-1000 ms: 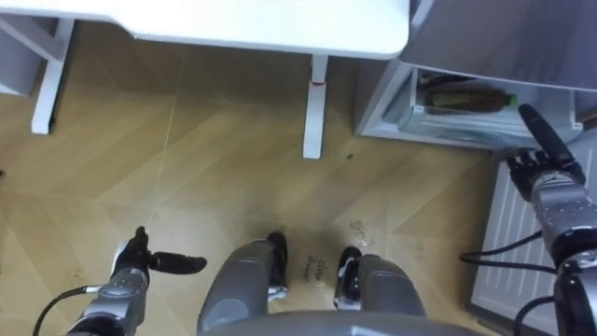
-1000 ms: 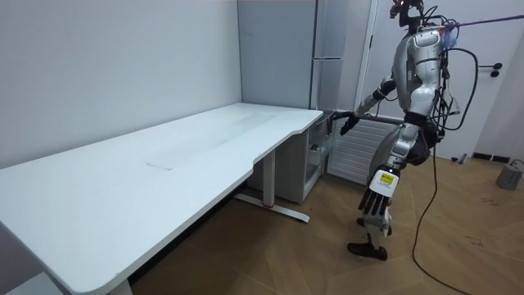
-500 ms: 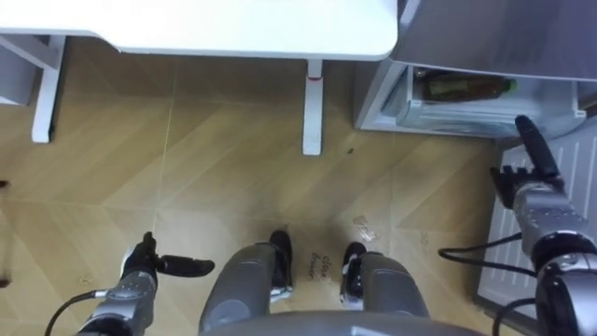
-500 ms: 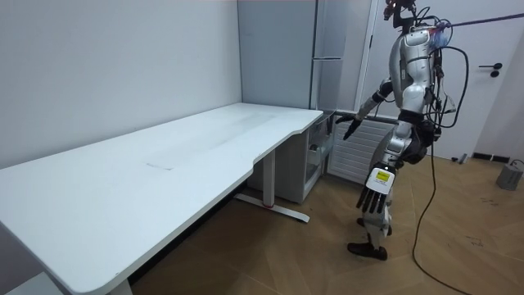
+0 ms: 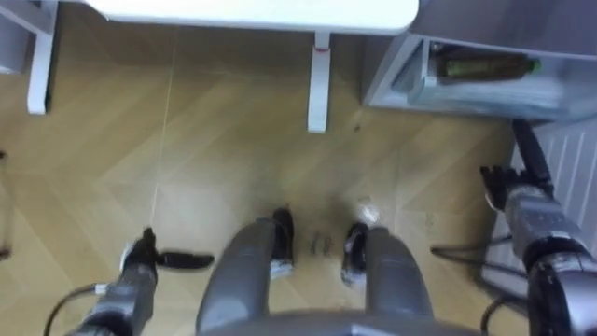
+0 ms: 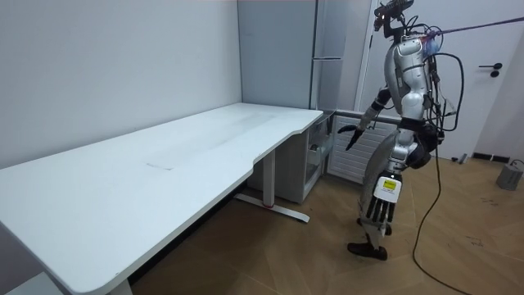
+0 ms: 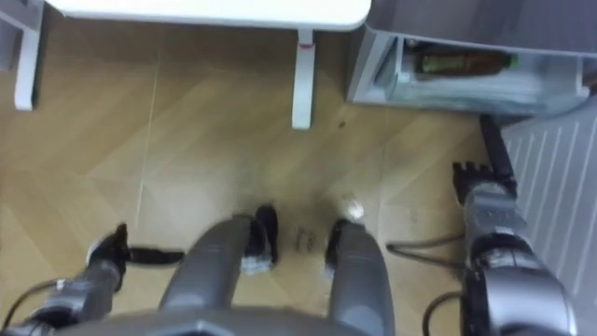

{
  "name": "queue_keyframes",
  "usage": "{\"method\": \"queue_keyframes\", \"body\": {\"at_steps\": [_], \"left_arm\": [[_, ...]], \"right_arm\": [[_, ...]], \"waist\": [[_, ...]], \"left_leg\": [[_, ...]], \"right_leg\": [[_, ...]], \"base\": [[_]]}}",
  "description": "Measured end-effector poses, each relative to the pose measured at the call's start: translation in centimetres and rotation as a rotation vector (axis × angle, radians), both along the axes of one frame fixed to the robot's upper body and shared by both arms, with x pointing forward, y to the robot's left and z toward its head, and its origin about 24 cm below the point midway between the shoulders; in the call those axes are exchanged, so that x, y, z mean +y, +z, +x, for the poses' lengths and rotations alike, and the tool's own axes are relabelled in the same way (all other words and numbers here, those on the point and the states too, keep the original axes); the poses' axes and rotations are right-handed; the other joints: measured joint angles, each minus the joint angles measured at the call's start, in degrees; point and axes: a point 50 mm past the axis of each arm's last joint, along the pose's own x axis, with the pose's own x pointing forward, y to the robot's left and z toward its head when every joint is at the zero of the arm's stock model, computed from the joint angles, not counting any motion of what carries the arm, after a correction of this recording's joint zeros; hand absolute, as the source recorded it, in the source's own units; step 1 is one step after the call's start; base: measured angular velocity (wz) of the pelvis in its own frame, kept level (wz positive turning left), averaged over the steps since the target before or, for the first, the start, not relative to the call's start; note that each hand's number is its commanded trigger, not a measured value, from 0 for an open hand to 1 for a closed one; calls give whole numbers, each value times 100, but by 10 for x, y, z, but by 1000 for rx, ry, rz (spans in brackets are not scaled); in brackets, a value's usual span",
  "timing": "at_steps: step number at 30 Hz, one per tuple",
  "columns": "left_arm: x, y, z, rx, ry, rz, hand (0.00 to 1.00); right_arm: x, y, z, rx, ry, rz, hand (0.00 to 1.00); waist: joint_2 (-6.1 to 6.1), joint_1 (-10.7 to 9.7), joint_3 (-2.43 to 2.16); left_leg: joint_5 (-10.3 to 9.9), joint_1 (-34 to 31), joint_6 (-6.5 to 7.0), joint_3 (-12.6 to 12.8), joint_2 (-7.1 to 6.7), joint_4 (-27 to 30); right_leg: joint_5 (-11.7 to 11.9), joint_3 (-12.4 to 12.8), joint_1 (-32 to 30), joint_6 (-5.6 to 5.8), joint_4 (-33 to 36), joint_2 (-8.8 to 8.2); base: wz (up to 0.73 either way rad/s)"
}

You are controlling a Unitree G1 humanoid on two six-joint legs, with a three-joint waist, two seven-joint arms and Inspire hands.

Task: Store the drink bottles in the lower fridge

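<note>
Okay, robot stands on the wood floor (image 5: 187, 140) facing the open lower fridge (image 5: 399, 70), next to the white surface (image 5: 252, 11). One drink bottle (image 5: 485, 67) lies on its side inside the fridge compartment. Right hand (image 5: 519, 191) is near the fridge opening, fingers straight, holding nothing. Left hand (image 5: 142, 263) is low beside the leg, fingers straight, also empty.
</note>
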Motion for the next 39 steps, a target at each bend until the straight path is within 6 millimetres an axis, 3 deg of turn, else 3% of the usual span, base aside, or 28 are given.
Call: {"method": "queue_keyframes", "body": {"at_steps": [6,10,14,19,22,26,29,39], "left_arm": [[10,1,-7,28,-5,51,0],[13,4,-5,22,-6,79,0],[11,5,-1,12,-31,89,0],[16,11,3,-12,-42,101,0],[15,13,5,-34,-51,96,0],[14,15,2,-49,-59,90,0],[21,16,-1,-46,-58,107,0],[31,17,-12,-21,-84,143,0]], "right_arm": [[-11,18,17,-52,11,-23,0],[-26,50,42,-133,18,-86,0],[-36,78,61,-204,18,-131,0],[-31,95,78,-253,66,-140,0],[-33,109,88,-285,70,-158,0],[-36,109,87,-270,57,-158,0],[-33,118,94,-252,73,-173,0],[-41,123,92,-199,97,-244,0]], "waist": [[-3,-1,3],[0,12,2],[-72,17,12],[-275,-10,54],[-280,-3,54],[-297,17,56],[-376,23,67],[-377,143,68]], "left_leg": [[-246,-976,-34,-112,4,996],[-408,-1725,-69,-173,10,1706],[-431,-2214,-48,-152,-50,2060],[-366,-2598,-107,-251,-97,2178],[-353,-2782,-92,-316,-97,2233],[-366,-2806,-65,-309,-124,2226],[-366,-2840,-57,-229,-110,2188],[-255,-2817,-11,-237,-96,1925]], "right_leg": [[-381,-29,-926,-84,1051,-98],[-602,-47,-1630,-157,1791,-207],[-709,-25,-2149,-180,2267,-319],[-734,-89,-2494,-222,2425,-388],[-717,-179,-2600,-263,2438,-400],[-728,-186,-2610,-232,2423,-422],[-716,-171,-2703,-225,2414,-478],[-580,-210,-2685,-269,2137,-469]], "base": [[13],[10],[14],[11],[8],[2],[-10],[-2]]}}
